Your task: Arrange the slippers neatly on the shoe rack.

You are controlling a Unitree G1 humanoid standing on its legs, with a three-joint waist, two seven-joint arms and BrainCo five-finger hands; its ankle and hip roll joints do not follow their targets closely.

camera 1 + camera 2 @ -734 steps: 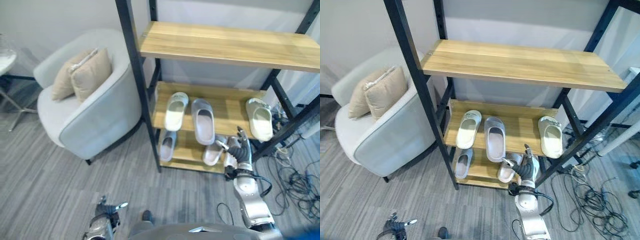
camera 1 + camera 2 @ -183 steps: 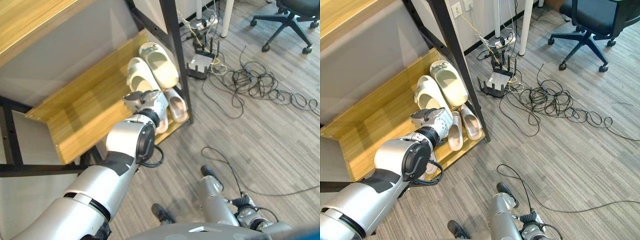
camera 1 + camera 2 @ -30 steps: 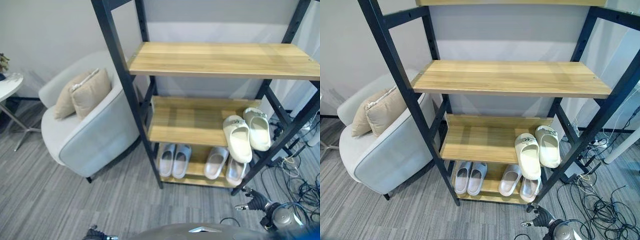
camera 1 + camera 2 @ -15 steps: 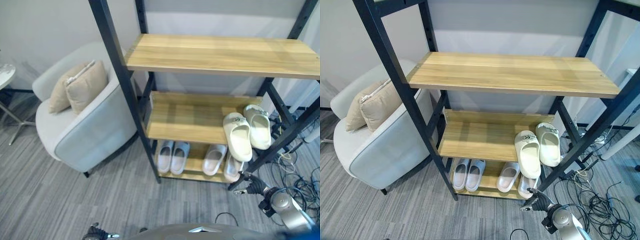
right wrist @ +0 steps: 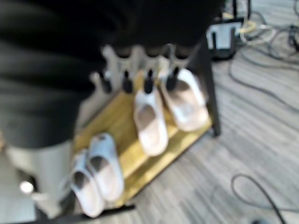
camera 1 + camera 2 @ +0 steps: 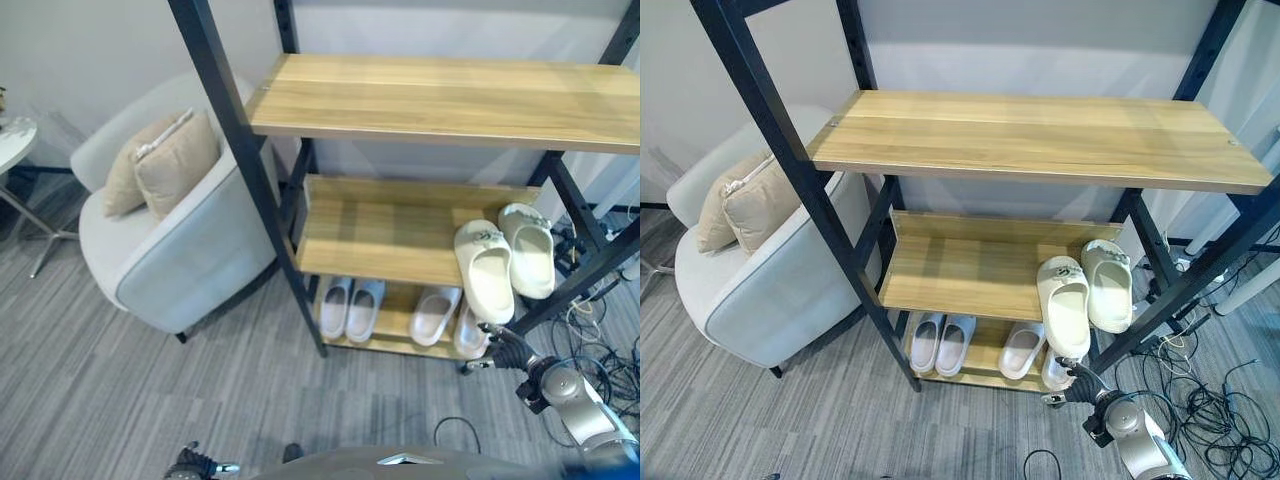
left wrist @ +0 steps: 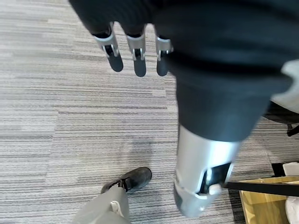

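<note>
The shoe rack point(image 6: 430, 100) stands against the wall with black posts and wooden shelves. On the middle shelf point(image 6: 390, 235), at its right end, a pair of cream slippers point(image 6: 485, 268) lies side by side, toes toward the wall; the left one of the pair overhangs the front edge. On the bottom shelf point(image 6: 395, 345) a pair of pale blue-grey slippers point(image 6: 350, 307) sits close together at the left, and a pair of pinkish-white slippers point(image 6: 437, 315) lies at the right, the right one partly hidden behind the post. The top wooden shelf point(image 6: 1040, 135) carries nothing.

The right robot hand point(image 6: 505, 350) hangs low just in front of the rack's right front post, near the bottom shelf, touching no slipper; in its wrist view its fingers point(image 5: 148, 84) reach out straight toward the pinkish-white pair, holding nothing. The left robot hand point(image 7: 135, 51) hangs over the grey plank floor point(image 6: 120, 390), fingers straight and relaxed, empty.

A light grey armchair point(image 6: 170, 250) with two beige cushions point(image 6: 165, 160) stands left of the rack, and a tangle of cables point(image 6: 1200, 400) lies on the floor at the right
</note>
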